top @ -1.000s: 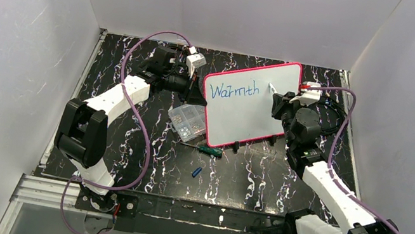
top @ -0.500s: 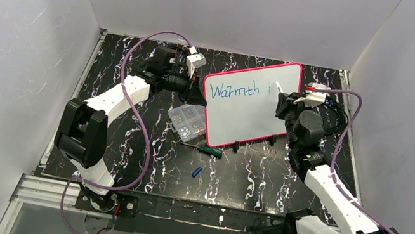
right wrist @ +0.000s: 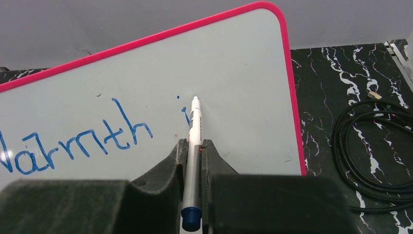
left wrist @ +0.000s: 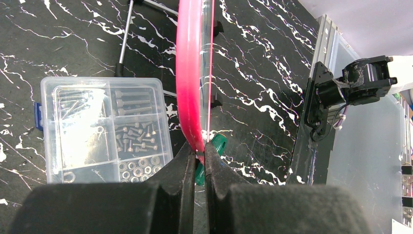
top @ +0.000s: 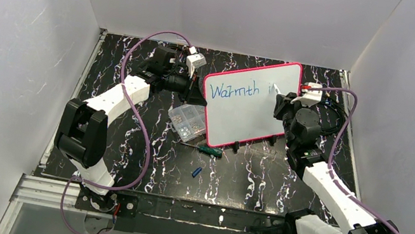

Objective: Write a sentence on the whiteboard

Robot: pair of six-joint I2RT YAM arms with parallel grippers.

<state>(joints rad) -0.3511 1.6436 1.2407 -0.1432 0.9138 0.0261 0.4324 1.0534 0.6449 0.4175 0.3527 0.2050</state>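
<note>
Sentence (right wrist: 78, 144) just gained "i" after "Warmth", second word begun; right pincer (right wrist: 194, 145) clamps marker (right wrist: 196, 117), left pincer (left wrist: 199, 149) clamps whiteboard (top: 250, 117).

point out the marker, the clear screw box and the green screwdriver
marker (right wrist: 195, 124), right wrist view, white barrel
clear screw box (left wrist: 104, 129), left wrist view, lid centre
green screwdriver (top: 212, 152), top view, handle
</note>
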